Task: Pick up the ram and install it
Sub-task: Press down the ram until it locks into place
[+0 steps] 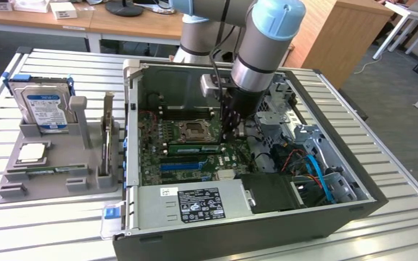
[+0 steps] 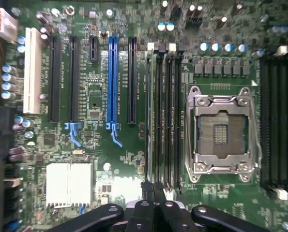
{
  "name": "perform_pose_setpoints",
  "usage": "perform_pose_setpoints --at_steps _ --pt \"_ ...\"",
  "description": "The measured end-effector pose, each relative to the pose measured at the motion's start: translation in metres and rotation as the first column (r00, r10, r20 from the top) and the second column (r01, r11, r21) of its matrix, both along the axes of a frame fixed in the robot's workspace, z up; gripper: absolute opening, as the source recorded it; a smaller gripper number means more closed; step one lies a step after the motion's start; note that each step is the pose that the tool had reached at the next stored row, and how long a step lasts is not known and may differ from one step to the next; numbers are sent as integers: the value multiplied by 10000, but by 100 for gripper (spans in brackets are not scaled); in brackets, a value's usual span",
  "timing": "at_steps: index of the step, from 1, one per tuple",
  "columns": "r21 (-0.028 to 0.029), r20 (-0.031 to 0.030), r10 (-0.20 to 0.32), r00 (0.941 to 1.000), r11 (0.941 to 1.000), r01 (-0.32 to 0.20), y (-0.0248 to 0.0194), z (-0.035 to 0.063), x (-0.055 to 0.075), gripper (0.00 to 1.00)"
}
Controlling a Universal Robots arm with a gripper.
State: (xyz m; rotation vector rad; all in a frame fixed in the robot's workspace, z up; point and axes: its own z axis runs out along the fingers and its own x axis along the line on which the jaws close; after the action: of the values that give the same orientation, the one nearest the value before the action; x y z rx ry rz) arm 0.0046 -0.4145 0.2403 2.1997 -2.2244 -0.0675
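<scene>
My claw [image 2: 153, 189] is pinched fully together, empty, hovering over the motherboard's [image 2: 100, 159] memory slots [image 2: 162, 116], where the ram [image 1: 194, 148] sits beside the CPU socket [image 2: 221, 133].

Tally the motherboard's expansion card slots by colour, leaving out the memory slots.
White slot: 1
Blue slot: 1
Black slots: 4, one of them short
Total: 6

exterior high oblique, wrist straight down, sharing motherboard [image 1: 187, 155]
</scene>
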Motion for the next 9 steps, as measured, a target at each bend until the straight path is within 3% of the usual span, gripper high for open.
perform_pose_setpoints --at_steps 5,9 --pt "-1 -4 1 10000 10000 -1 0 168 1 11" --pt "1 -4 1 10000 10000 -1 0 183 1 11"
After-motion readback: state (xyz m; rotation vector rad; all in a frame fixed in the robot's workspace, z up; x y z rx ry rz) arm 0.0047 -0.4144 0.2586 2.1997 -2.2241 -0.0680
